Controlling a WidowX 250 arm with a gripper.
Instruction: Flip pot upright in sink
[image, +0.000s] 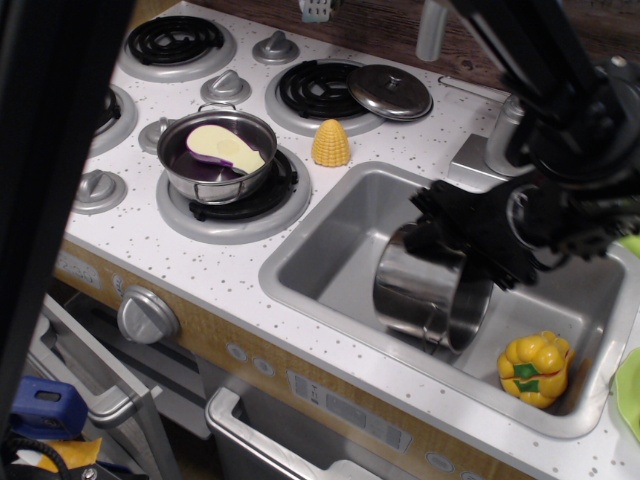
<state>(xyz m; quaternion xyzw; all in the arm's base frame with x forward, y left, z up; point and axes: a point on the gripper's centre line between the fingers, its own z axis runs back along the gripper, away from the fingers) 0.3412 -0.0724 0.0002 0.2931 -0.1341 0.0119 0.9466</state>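
The pot (428, 290) lies tilted on its side in the grey sink (345, 230), its closed base turned toward 9 to 10 o'clock and its rim end toward 3 to 4 o'clock, where the black gripper (470, 235) covers its upper part; whether the jaws are clenched on the rim or merely resting against it cannot be told, since the black housing hides the fingertips. A thin wire handle shows on the pot's lower side, near the rim. At about 4 o'clock from the pot, apart from it in the sink's near right corner, sits a yellow toy pepper (536, 368) with a green stem. The faucet (500, 140) stands at the sink's far edge, mostly hidden behind the arm. On the white speckled bench (230, 270), at 10 o'clock from the sink, a shallow steel pan (216, 155) rests on a front burner and holds a purple eggplant piece (225, 150) (cut face up, pale yellow). A yellow corn toy (330, 143) stands just beyond the sink's far left corner, and at 1 to 2 o'clock from it a flat steel lid (391, 92) lies across the rear burner. No brand, label or writing can be read anywhere
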